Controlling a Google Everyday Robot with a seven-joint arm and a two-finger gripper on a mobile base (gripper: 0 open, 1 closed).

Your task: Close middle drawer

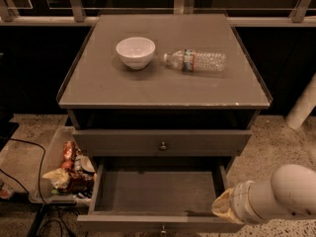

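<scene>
Middle drawer [159, 191] pulled fully open.
The gripper [223, 209] sits at its front-right corner; its jaws are shut.

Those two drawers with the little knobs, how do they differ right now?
The middle drawer is pulled far out, showing its bare inside; the upper drawer is pushed in, only its front showing. The middle drawer's knob sits at the picture's bottom edge, partly cut off; the upper drawer's knob is in full view. The gripper is at the middle drawer's right front corner, away from the upper drawer. Both have plain grey-brown fronts.
</scene>
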